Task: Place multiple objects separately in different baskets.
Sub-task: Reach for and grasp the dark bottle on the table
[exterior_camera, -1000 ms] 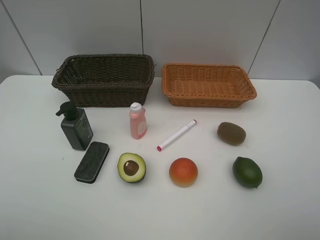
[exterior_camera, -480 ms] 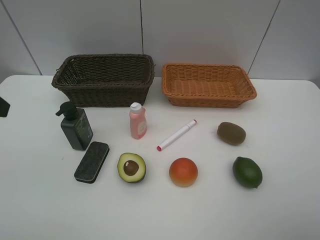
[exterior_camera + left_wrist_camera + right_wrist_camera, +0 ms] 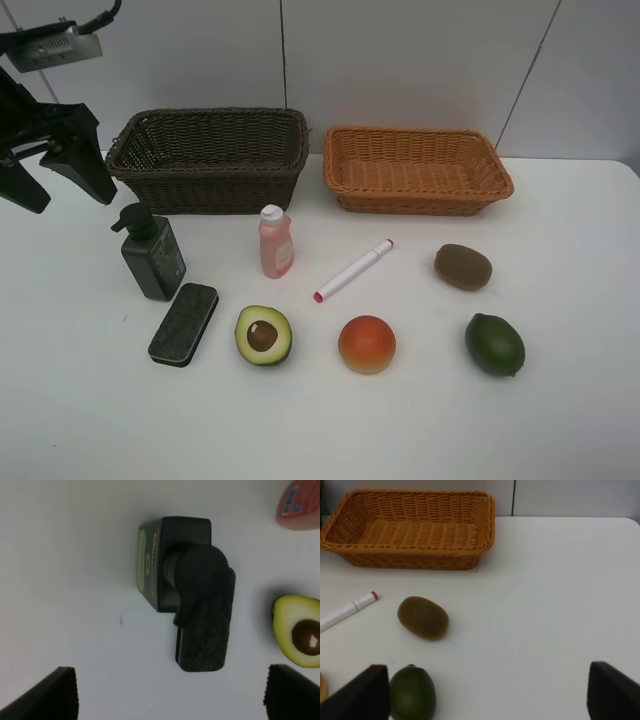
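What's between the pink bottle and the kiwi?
Just the marker, lying at a slant and touching neither the pink bottle nor the kiwi. The high view shows it.

On the table [image 3: 580, 420], the left basket [image 3: 207, 158] and right basket [image 3: 415, 170] sit side by side along the far edge. Before the left basket stand the pump bottle [image 3: 152, 255] and small bottle [image 3: 275, 243]. The marker [image 3: 352, 271] and kiwi [image 3: 462, 267] lie before the right basket. Nearer the front edge, from left to right, lie the eraser [image 3: 184, 324], avocado half [image 3: 263, 335], round fruit [image 3: 366, 344] and lime [image 3: 494, 344].

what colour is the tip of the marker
Pink. The marker has a white body with a pink tip, clearest in the right wrist view, where the tip is close up.
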Controlling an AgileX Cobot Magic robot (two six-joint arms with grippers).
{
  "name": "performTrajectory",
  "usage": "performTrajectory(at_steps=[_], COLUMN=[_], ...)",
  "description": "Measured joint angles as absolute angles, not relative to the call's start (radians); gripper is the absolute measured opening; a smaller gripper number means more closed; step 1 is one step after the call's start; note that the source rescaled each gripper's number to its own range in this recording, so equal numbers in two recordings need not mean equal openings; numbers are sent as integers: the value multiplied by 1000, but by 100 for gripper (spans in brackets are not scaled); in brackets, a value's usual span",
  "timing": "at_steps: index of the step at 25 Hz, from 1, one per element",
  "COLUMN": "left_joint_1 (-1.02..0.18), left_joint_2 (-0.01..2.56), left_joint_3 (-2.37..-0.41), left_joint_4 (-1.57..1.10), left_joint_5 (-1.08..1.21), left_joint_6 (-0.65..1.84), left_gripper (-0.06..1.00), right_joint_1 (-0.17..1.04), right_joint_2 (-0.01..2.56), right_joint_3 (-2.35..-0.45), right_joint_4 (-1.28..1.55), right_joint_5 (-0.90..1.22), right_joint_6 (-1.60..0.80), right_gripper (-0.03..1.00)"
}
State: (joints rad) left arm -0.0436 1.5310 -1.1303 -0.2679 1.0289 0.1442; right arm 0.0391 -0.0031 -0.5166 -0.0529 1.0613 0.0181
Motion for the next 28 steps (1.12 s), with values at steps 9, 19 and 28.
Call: performTrajectory(at_steps=[9,19,28], left_joint_1=[-181,-239,-239], left_joint_2=[1712,1801,1916], left_joint_3=[-1242,-1283,-1283], left_joint_4=[-235,-85,-111], left_joint_5=[1028,1017,985], left_joint_6=[145,72,64], left_gripper=[92,92,92], right_joint_1=[39,39,39], right_joint_2=[-3,-3,-3], right_joint_3=[-517,-517,-517], right_joint_4=[-53,-53,-53], right_joint_5=[1061,1061,1061], right_joint_6=[18,18,18], right_gripper=[100,100,100])
